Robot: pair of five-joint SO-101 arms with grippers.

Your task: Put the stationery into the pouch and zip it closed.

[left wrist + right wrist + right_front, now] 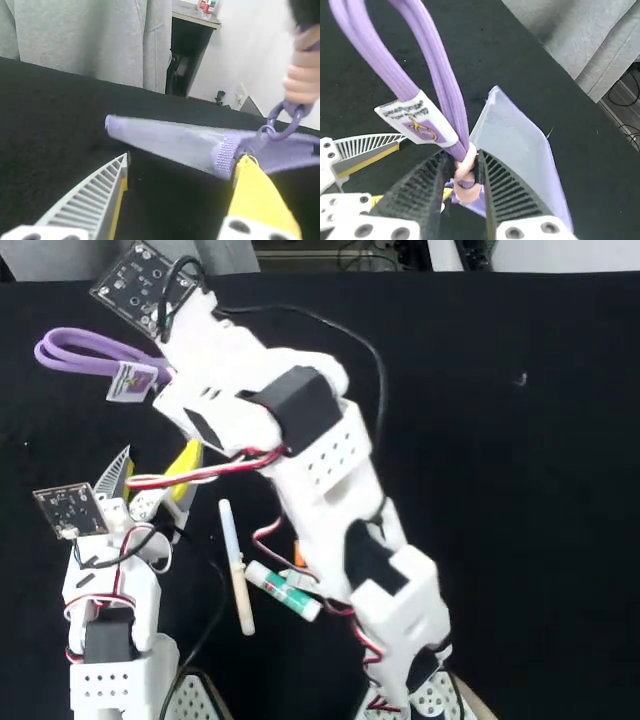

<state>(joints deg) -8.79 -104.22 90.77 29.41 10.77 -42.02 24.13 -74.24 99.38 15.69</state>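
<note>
While the pen (236, 570) and white tube (285, 591) lie low-centre in the high view, seemingly stiff, light and best pinched mid-shaft, the left gripper (182, 160) gapes empty at the limp pouch (170, 140); upper left, the right gripper (467, 162) clamps its strap (432, 75).

In the left wrist view the pouch (175, 142) runs off the picture's edge. From above, the right arm (330, 490) covers nearly all of it, one end of the glue stick (285, 590) and most of a small orange thing (297, 553), too little to identify. The loop of the strap (440, 75) is cut by the right wrist view's edge.
</note>
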